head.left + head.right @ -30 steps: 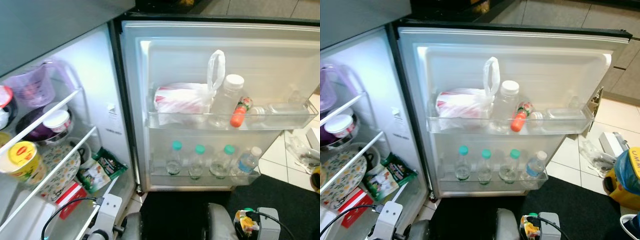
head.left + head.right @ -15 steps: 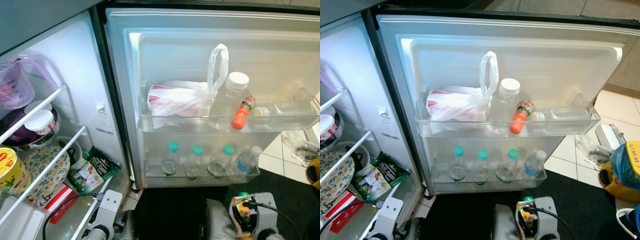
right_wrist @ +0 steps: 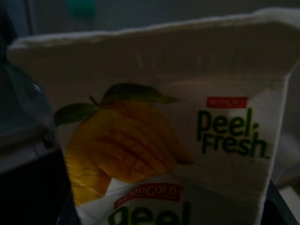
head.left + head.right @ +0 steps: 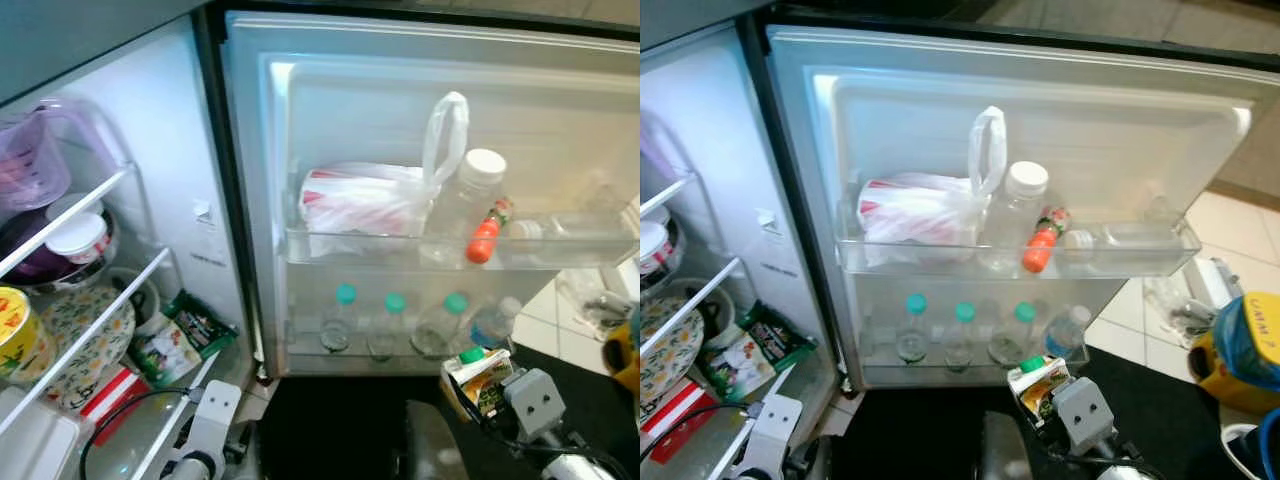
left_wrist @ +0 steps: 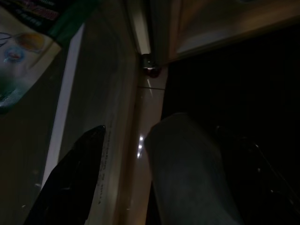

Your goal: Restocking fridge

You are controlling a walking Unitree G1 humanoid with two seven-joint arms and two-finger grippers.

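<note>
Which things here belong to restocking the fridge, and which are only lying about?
Belong to the job:
- mango juice carton, held in the right end effector
- open fridge door's lower shelf with water bottles
- upper door shelf

Just lying about:
- yellow object on the floor
- plastic wrapper on the tiles
- idle left end effector

On the open door, the bag sits on the upper shelf, water bottles below.
</note>
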